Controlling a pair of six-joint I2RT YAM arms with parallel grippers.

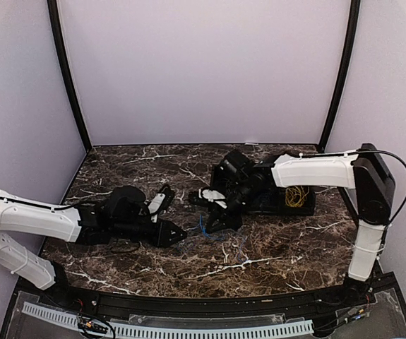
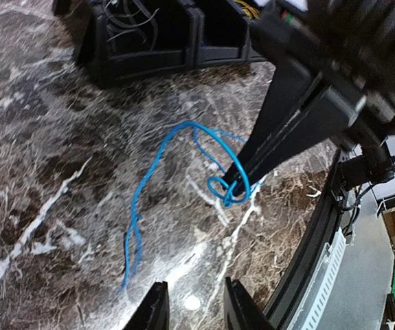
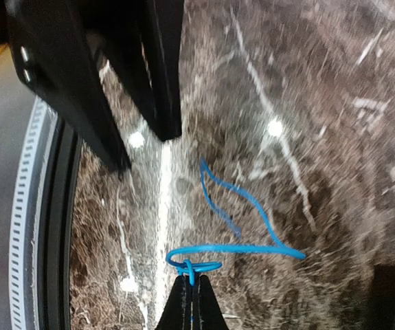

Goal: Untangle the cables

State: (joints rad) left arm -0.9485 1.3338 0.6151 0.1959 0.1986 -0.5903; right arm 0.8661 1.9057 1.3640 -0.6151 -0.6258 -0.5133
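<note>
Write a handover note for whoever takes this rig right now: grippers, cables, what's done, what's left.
Right gripper: shut, pinching a small loop of the blue cable.
Left gripper: open and empty, low over the table, facing the blue cable.
Blue cable: held up off the marble, loose apart from the small loop at the pinch.
Yellow cable: in the black tray. Pale wires sit in the next compartment.
Done: the blue cable is out of the tray, clear of the others.
Left: the loop at the pinch looks unresolved, and the yellow and pale wires are untouched in the tray.
</note>
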